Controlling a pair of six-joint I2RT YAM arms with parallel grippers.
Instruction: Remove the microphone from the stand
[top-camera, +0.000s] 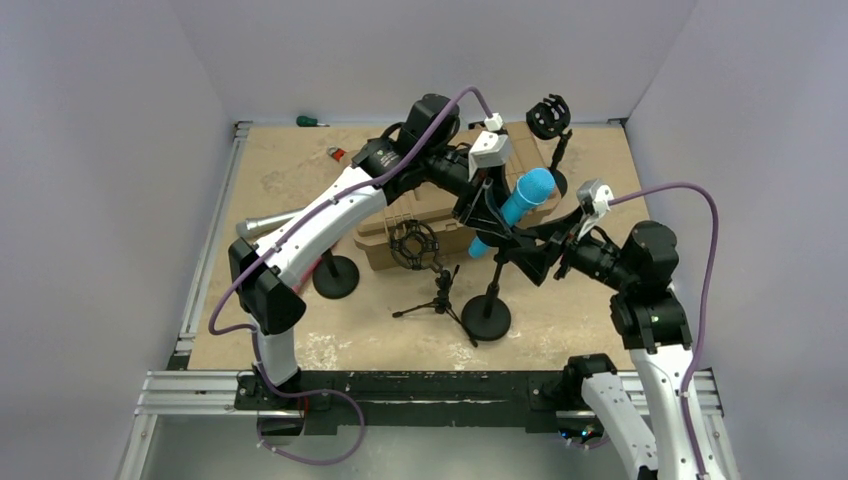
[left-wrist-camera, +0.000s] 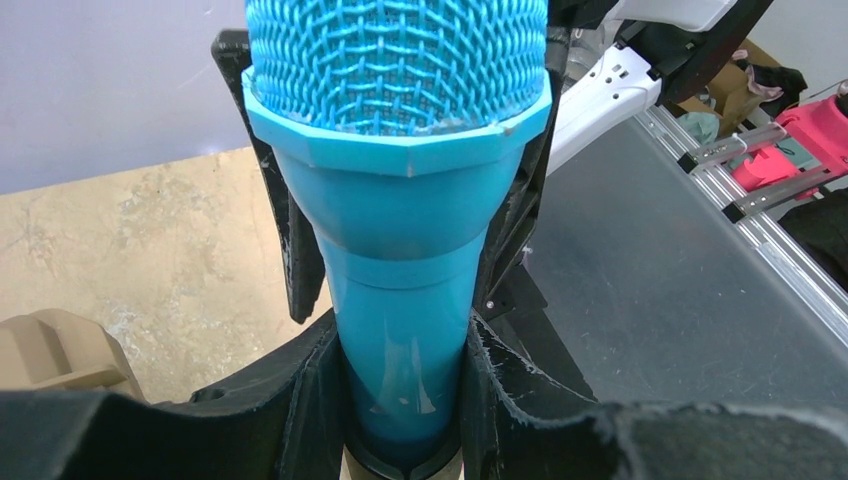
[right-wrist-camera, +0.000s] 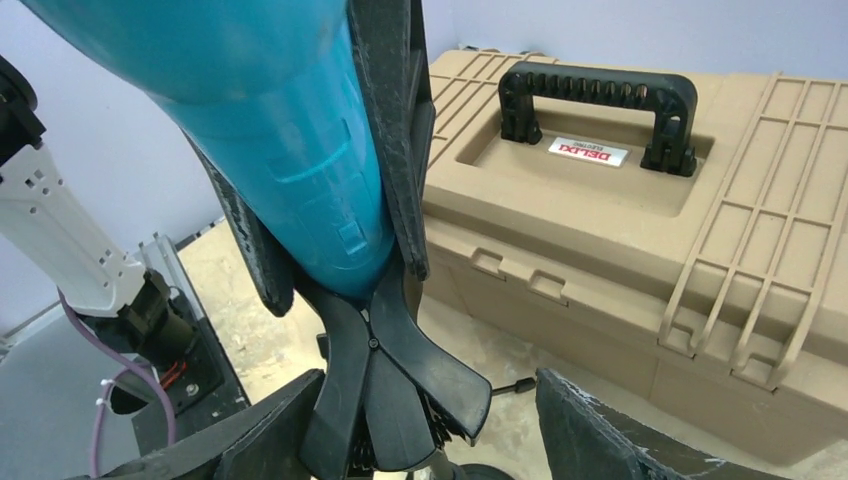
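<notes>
Our left gripper (top-camera: 495, 212) is clamped on the blue microphone (left-wrist-camera: 400, 230) seated in the stand clip (right-wrist-camera: 385, 370); our right gripper (right-wrist-camera: 420, 445) straddles that clip, spread wide.

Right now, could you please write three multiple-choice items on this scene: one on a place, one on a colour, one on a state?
1. The tan toolbox lies: A) beyond the microphone stand; B) at the near table edge; C) off the table.
2. The microphone is: A) red; B) blue; C) yellow.
3. The left end effector is: A) open; B) shut on the toolbox; C) shut on the microphone.
Answers: 1A, the top view shows it past the stand; 2B, body and grille are blue; 3C, its fingers press both sides.
</notes>
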